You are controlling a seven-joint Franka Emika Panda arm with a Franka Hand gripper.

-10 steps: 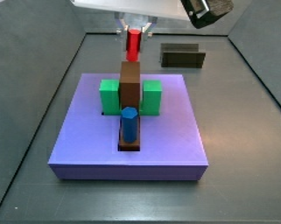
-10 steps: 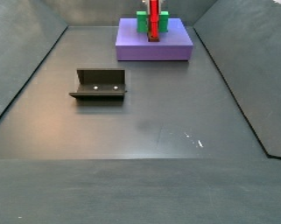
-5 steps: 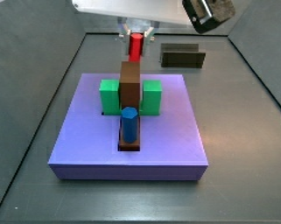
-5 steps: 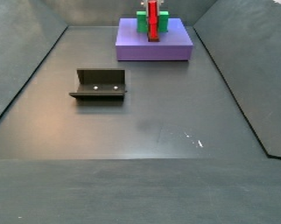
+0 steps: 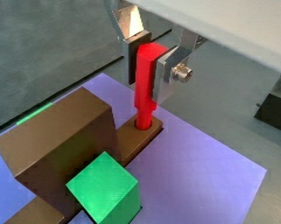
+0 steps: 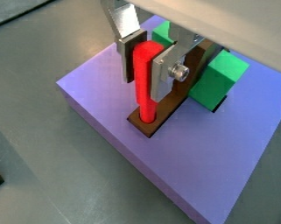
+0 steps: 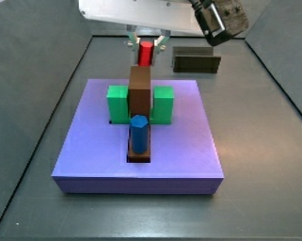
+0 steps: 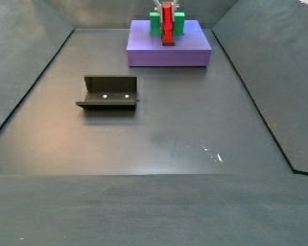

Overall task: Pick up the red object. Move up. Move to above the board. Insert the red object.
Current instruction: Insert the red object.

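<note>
Inserting the stick into the board

The gripper [image 5: 152, 63] clasps the red object [image 5: 145, 83] upright over the far edge of the board [image 6: 119, 122], its tip at the brown bar's [image 6: 168, 109] end; next, I judge, press straight down, then release.

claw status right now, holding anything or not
Claw: shut on the red object, upright over the board, its lower end at the brown bar.

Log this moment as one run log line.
gripper: over board, shut on red peg | peg tip: at brown bar end | phase: inserting
</note>
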